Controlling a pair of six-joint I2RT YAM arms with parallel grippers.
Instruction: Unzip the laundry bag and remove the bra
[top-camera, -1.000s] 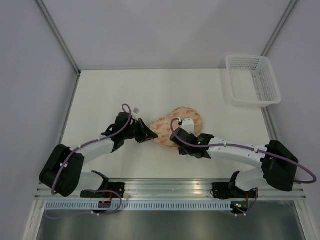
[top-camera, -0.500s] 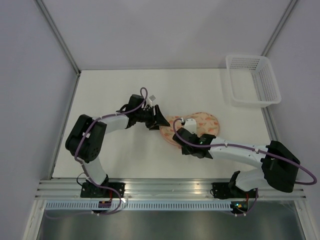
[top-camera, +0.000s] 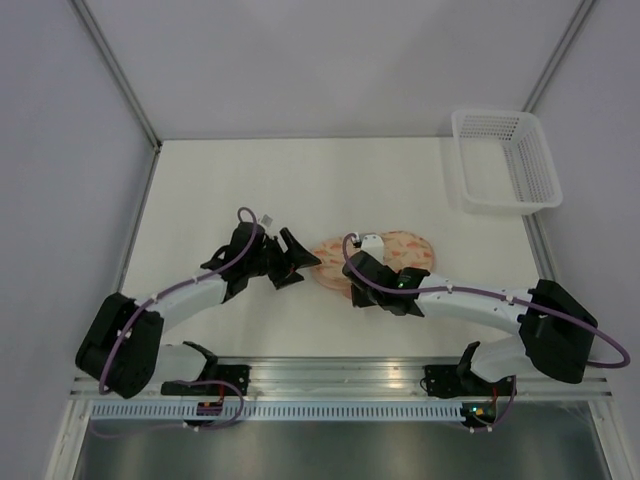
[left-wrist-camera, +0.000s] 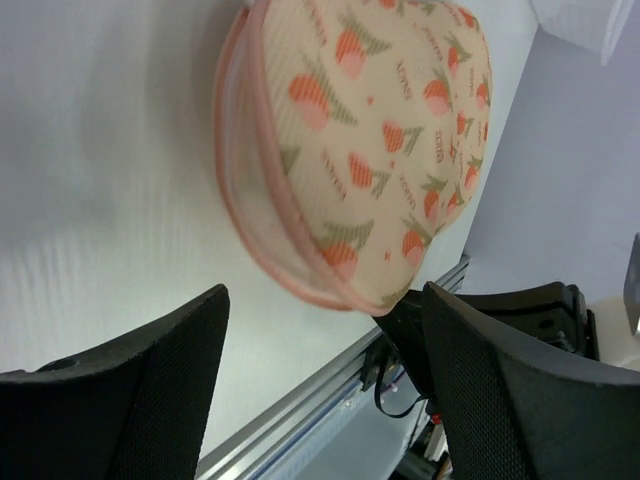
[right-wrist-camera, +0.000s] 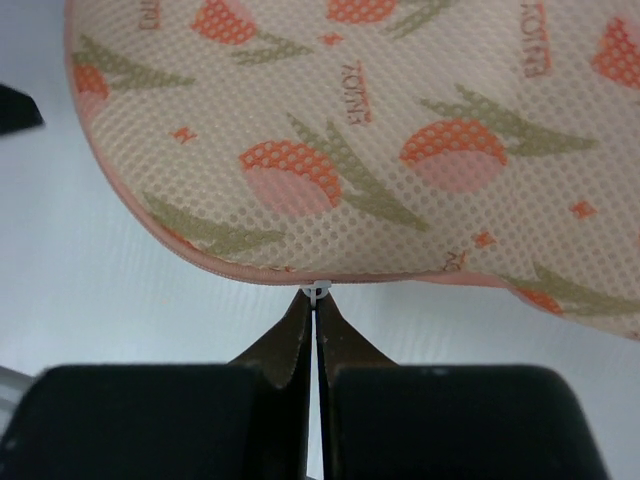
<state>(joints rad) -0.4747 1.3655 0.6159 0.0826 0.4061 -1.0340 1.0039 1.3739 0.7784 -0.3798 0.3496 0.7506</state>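
Right gripper (right-wrist-camera: 316, 305): jaws pressed together, pinching the small white zipper pull (right-wrist-camera: 317, 291) between the fingertips. The pull sits on the pink zipper rim (right-wrist-camera: 250, 268) at the near edge of the laundry bag (right-wrist-camera: 400, 130). In the right wrist view the rim runs closed on both sides of the pull, and the printed mesh dome fills the frame above it.

Left gripper (top-camera: 300, 263): jaws spread wide, holding nothing. It stands just beside the left end of the bag and apart from it. In the left wrist view the two black fingers (left-wrist-camera: 150, 400) frame the lower part of the picture, with the bag's rounded end beyond and between them, clear of both pads.

Laundry bag position: flat on the white table (top-camera: 230, 190), near the middle, dome upward, long axis running left to right. The right arm's wrist overlaps its near-left part in the overhead view. The peach-cream fabric carries an orange-red print with green stems. The fabric hides whatever is inside.

Arms: both reach in from the near edge and bend toward the centre, the left arm from the left, the right arm from the right, each with a purple cable along it.

Surroundings: a white plastic mesh basket (top-camera: 505, 160) stands at the far right corner of the table, well apart from the bag. An aluminium rail (top-camera: 340, 375) runs along the near edge, carrying the arm bases.
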